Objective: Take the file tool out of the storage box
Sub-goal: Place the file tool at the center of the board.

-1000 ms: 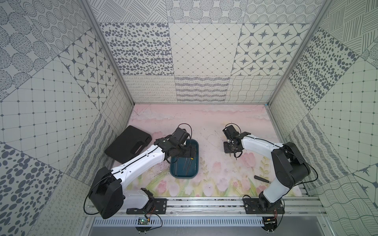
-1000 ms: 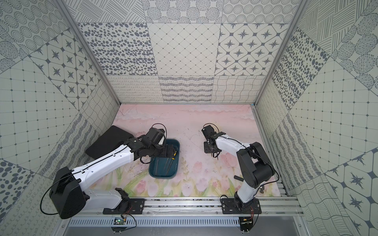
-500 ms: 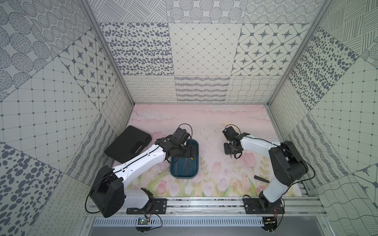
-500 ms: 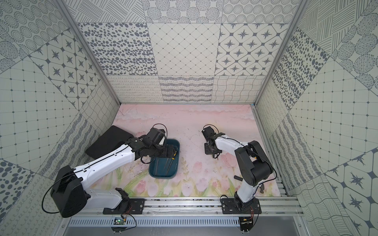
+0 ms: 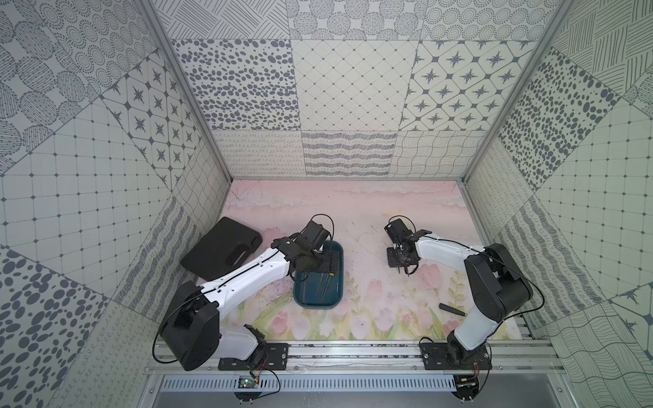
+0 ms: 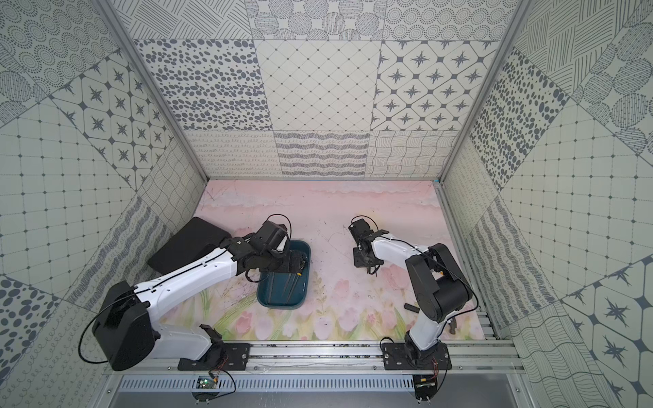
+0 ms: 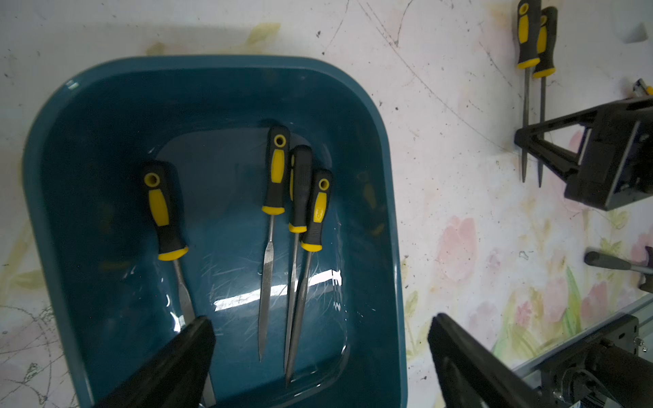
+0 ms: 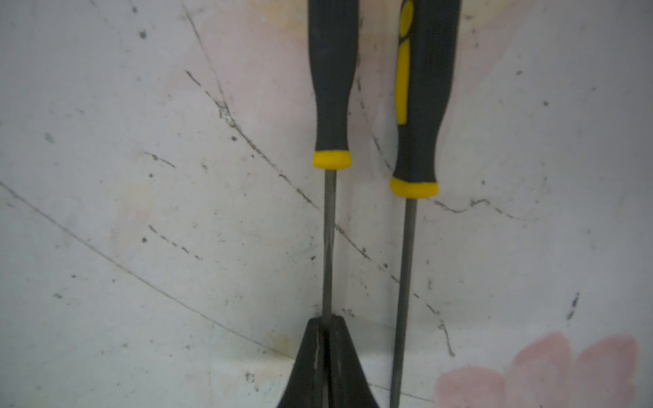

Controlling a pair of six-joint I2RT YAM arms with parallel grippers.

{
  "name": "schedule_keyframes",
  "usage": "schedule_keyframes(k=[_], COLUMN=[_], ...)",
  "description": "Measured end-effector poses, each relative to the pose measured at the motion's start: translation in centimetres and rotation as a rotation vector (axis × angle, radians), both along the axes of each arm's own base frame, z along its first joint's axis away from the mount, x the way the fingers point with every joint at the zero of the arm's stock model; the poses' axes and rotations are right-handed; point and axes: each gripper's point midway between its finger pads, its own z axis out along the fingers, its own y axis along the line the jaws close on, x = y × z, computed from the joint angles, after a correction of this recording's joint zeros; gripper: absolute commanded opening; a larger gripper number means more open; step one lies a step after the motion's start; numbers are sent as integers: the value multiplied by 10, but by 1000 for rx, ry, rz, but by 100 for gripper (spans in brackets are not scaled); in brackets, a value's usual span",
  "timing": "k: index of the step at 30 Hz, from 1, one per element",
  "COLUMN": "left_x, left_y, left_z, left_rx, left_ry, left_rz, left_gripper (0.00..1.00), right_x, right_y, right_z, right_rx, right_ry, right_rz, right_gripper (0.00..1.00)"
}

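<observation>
File tools (image 7: 270,247), black-and-yellow handled: four lie in the dark teal plastic storage box (image 7: 385,183), two outside (right gripper (image 8: 327,326) pinching one's shaft); left gripper (image 7: 319,319) spread above.

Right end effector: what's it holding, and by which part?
The right end effector pinches a black-and-yellow file by its metal blade, away from the handle.

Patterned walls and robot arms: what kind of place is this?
Probably a robot test booth, not a home. Patterned walls box in a flowery table, a left arm and right arm are bolted to a metal rail, and files lie in a blue tray.
</observation>
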Motion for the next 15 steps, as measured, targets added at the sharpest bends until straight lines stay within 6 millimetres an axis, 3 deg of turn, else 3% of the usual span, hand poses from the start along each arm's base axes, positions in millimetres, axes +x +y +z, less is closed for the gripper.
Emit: schedule_keyframes(k=[15], left_x=[0], left_y=[0], left_z=[-4], left_rx=[7], left_ry=[9], left_rz=[0], left_gripper=[99], right_x=[-6], right_y=[1], right_z=[0], right_rx=[-1], right_ry=[-9], right_rz=[8], right_gripper=[0])
